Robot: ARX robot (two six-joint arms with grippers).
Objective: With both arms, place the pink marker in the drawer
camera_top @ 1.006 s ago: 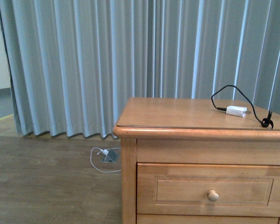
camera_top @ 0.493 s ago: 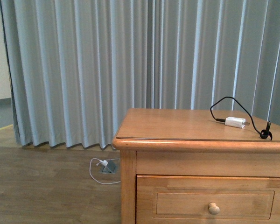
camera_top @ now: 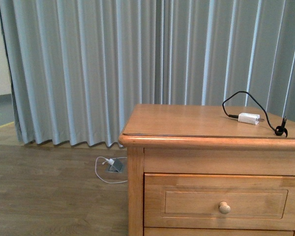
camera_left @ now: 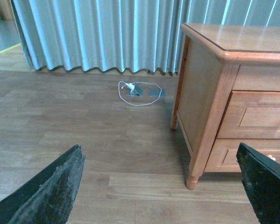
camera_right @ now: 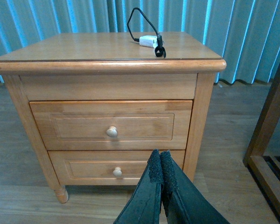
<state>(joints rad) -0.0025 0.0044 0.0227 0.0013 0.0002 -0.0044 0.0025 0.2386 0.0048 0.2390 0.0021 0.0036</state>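
While the drawer [camera_right: 111,125] is shut, left jaws are spread empty, right jaws closed empty; no marker is seen, so a grasp may be misdirected.

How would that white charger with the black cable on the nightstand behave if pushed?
The charger looks small and blocky, so probably light and apt to slide on the glossy nightstand top. Its cable arches in a loop, likely springy, and would probably drag along.

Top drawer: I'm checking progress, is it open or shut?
Shut. The top drawer sits flush with the nightstand front, no gap showing.
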